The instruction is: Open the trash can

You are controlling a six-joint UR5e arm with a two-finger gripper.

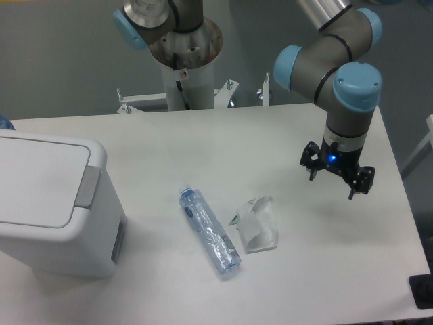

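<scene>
Trash can sits at the table's left edge, lid down, tab facing right; gripper hovers well apart at right, jaws spread, ready to approach

You see even, cool light; soft shadows fall on the bench, and the picture is slightly soft and grainy.

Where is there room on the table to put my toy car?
Bare table lies between the trash can and the robot's base, and along the front edge right of the wrapper. It's crowded mid-table, where the bottle and wrapper lie close together. The tool hangs over the right side.
</scene>
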